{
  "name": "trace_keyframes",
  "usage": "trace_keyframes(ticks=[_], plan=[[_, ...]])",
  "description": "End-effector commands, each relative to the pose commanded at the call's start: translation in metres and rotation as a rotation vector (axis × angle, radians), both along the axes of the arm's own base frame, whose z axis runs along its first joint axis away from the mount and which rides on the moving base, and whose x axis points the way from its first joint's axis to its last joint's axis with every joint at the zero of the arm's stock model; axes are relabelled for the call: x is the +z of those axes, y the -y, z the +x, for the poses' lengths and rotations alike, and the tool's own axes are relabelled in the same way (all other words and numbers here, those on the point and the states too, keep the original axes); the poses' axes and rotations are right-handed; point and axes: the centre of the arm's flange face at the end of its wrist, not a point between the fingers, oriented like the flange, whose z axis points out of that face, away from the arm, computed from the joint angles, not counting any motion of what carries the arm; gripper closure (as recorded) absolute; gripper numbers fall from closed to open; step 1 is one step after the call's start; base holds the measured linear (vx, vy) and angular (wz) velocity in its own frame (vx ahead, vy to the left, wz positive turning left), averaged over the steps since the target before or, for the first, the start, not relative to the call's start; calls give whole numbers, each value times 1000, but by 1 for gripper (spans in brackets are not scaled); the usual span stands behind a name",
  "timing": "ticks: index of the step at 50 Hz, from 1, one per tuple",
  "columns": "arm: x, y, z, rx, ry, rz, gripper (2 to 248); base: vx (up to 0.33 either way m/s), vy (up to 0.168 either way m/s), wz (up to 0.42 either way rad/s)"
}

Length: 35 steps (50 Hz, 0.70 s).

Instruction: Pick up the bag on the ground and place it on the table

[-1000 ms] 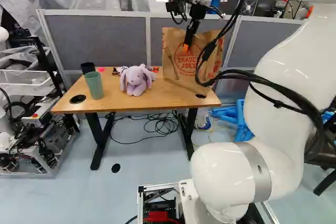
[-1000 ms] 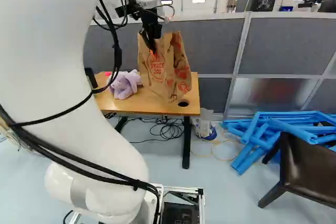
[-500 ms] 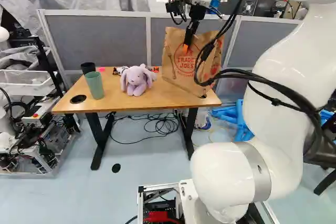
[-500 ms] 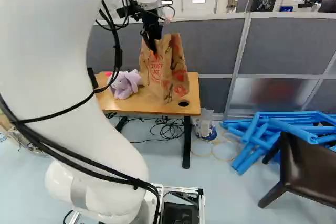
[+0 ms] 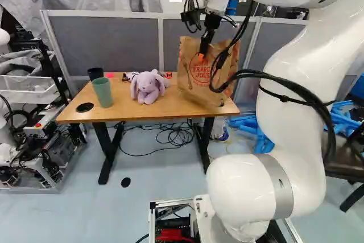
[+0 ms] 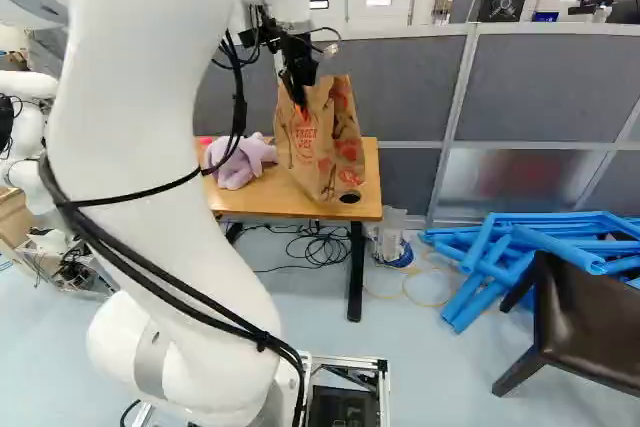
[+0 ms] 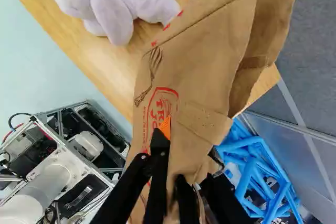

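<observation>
Since the paper bag (image 6: 318, 152) seems to rest tilted on the table (image 5: 162, 111), we judge the carry nearly done; our gripper (image 5: 203, 53) pinches its wall, leaving settling, release and retreat.

You can see that the bag (image 7: 210, 51) is of matt, creased paper. The tabletop (image 5: 125, 111) looks like smooth wood, and the toy rabbit (image 5: 148, 87) like soft, matt cloth. Your arm (image 6: 150, 127) has a smooth, glossy shell (almost as porcelain), while the divider (image 6: 560, 87) seems to be of matt cloth inside a metal frame (image 6: 457, 107).
</observation>
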Motion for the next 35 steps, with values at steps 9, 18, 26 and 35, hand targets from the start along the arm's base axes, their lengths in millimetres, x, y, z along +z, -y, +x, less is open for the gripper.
trace_keyframes(ticks=[9,18,26,35], plan=[[-13,7,15,-10,-18,2,229,0,0,0],[-26,15,30,-21,-35,3,229,0,0,0],[-38,22,43,-30,-49,5,229,0,0,0],[-51,28,55,-37,-64,7,229,0,0,0]])
